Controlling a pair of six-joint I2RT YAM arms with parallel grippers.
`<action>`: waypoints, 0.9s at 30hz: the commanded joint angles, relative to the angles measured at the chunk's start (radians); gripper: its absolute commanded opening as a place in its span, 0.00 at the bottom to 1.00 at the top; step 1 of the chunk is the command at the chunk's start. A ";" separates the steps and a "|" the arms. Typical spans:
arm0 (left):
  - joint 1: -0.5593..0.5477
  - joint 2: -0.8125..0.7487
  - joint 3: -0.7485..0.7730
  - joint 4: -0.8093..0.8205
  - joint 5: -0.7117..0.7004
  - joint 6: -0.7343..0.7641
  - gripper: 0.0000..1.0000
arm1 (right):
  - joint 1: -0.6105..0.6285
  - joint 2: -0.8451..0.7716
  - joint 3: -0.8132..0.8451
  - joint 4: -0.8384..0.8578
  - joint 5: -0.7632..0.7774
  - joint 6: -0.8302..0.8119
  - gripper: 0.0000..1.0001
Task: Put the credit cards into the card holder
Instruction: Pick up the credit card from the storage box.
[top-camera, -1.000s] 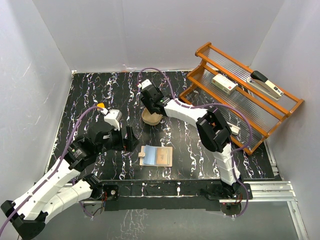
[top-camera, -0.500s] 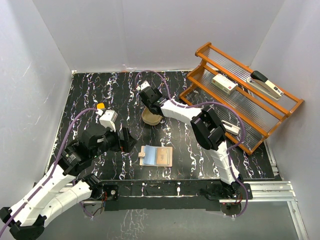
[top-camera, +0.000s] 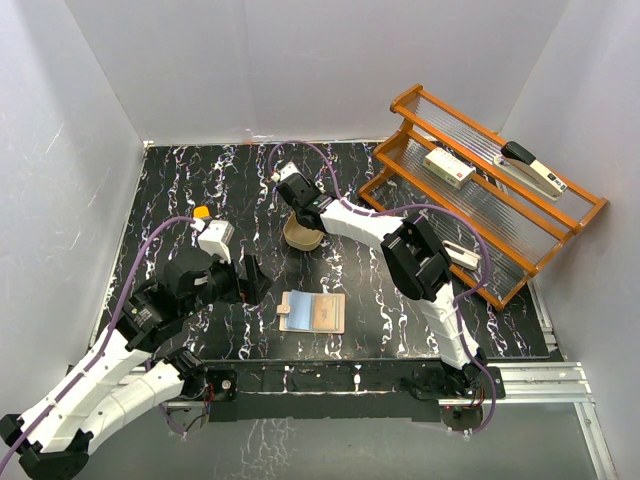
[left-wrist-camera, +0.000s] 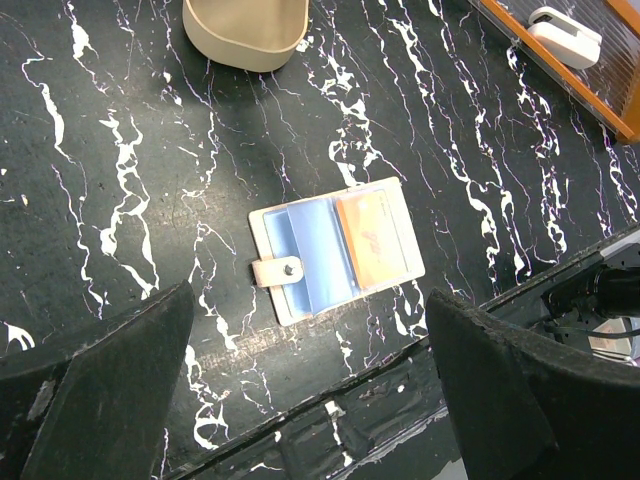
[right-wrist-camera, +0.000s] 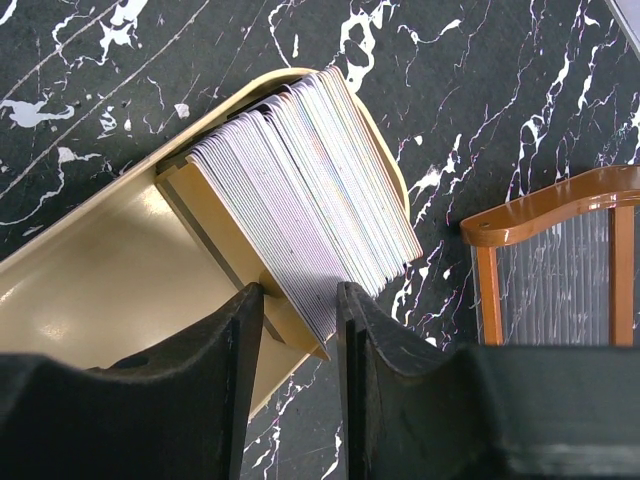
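Observation:
The credit cards (right-wrist-camera: 310, 200) stand as a thick pale stack on edge in a gold oval tray (right-wrist-camera: 90, 290), which also shows in the top view (top-camera: 302, 238) and the left wrist view (left-wrist-camera: 245, 35). My right gripper (right-wrist-camera: 300, 300) (top-camera: 298, 212) hangs over the stack's near end, its jaws a narrow gap apart with the stack's corner showing between them. The tan card holder (top-camera: 313, 312) (left-wrist-camera: 335, 248) lies unfolded and flat, blue and orange cards in its slots, its tab (left-wrist-camera: 277, 270) to the left. My left gripper (left-wrist-camera: 310, 300) (top-camera: 250, 280) is wide open and empty, left of the holder.
A wooden slatted rack (top-camera: 490, 190) stands at the right, holding a white box with a red mark (top-camera: 448, 168), a stapler (top-camera: 533, 168) and a small white item (top-camera: 462, 256) (left-wrist-camera: 565, 22). The table's front edge (left-wrist-camera: 400, 400) runs close below the holder.
My right gripper has shifted slightly left and back over the tray. My left arm has drawn back a little to the left. The card holder has not moved.

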 joint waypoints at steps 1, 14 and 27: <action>-0.001 -0.003 0.002 -0.010 -0.009 0.012 0.99 | -0.008 -0.034 0.044 0.033 0.031 -0.006 0.31; -0.001 -0.001 0.001 -0.006 -0.004 0.014 0.99 | -0.008 -0.040 0.056 0.033 0.034 -0.012 0.27; -0.001 -0.002 0.001 -0.005 -0.008 0.015 0.99 | -0.008 -0.057 0.064 0.029 0.031 -0.012 0.25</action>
